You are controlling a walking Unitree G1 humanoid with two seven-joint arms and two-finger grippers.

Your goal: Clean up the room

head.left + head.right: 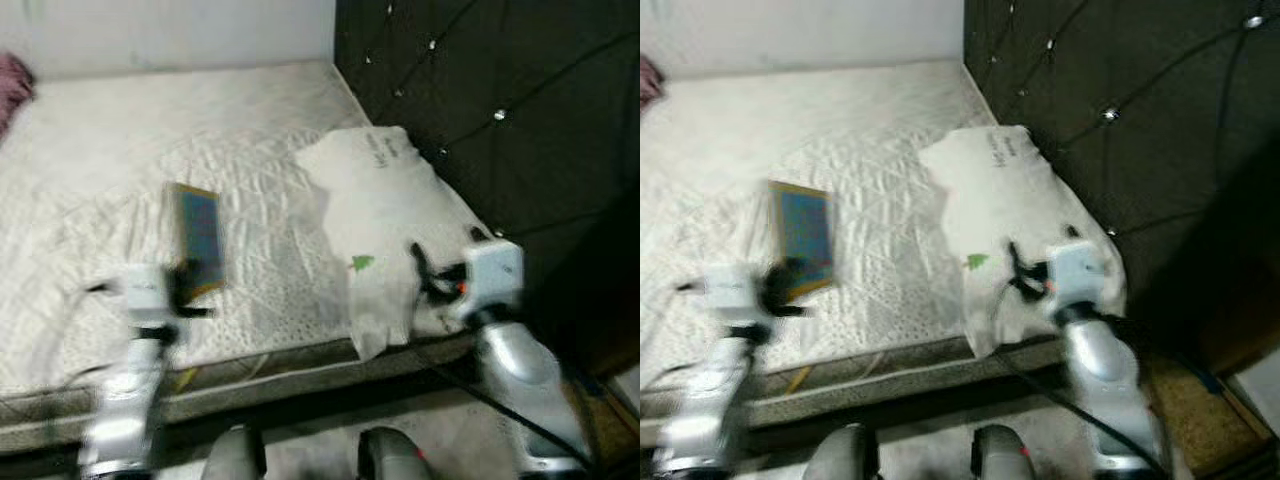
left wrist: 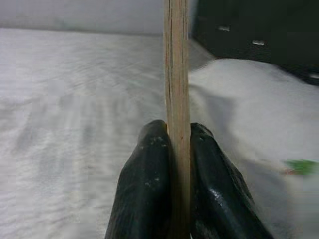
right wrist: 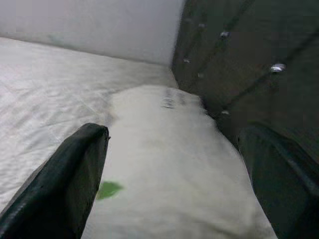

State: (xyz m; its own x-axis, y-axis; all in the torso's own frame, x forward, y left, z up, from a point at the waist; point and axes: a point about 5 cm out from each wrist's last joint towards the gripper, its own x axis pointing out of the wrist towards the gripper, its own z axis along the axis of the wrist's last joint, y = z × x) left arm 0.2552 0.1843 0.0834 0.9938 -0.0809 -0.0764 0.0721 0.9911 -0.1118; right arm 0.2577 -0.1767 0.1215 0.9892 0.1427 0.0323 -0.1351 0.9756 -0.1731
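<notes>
A flat wooden-framed board with a blue face [image 1: 198, 238] is held above the white mattress [image 1: 120, 170]. My left gripper [image 1: 178, 290] is shut on its lower edge; in the left wrist view the thin wooden edge [image 2: 177, 99] stands upright, pinched between the two black fingers [image 2: 144, 194]. My right gripper [image 1: 425, 272] is open just above a white pillow [image 1: 380, 200] with a small green mark [image 1: 362, 263], which lies against the dark tufted headboard [image 1: 500, 100]. Its fingers [image 3: 70, 184] are spread wide over the pillow [image 3: 164, 164].
A pinkish cloth [image 1: 12, 85] lies at the mattress's far left edge. A light wall [image 1: 170, 30] runs behind the bed. The bed's front edge [image 1: 300, 365] is right before my legs, with floor and a cable at the lower right.
</notes>
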